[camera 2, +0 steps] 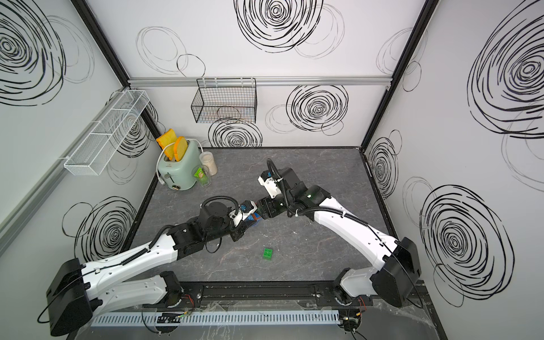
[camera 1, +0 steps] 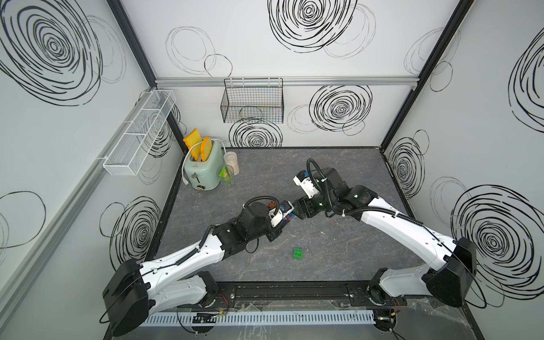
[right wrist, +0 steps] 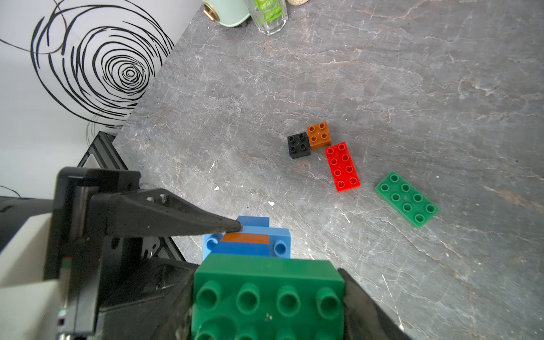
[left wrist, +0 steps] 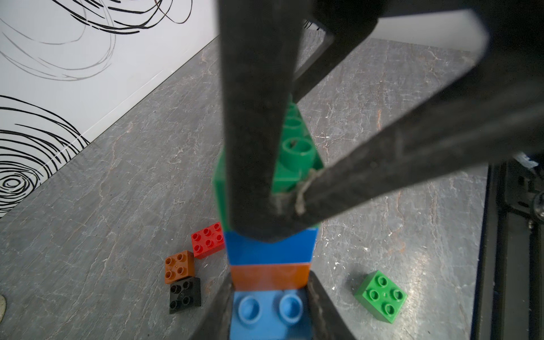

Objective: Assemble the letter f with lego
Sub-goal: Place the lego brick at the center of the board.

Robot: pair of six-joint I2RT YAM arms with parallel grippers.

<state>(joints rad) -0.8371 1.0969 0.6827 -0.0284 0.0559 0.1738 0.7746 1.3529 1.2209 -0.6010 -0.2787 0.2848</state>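
Left gripper [left wrist: 269,294] clenched on light blue brick [left wrist: 268,315]; right gripper [right wrist: 266,276] grasping dark green brick [right wrist: 265,300] of the same stack. Loose green brick [camera 1: 299,253] lies nearer, well apart.

A green-blue-orange stack [left wrist: 269,250] seemingly raised; green square brick [camera 1: 298,253] lies loose.

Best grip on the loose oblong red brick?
I'd pinch the red brick across its two long side walls, coming straight down. It lies flat, studs up, with its long sides free, while the orange brick sits close by one short end.
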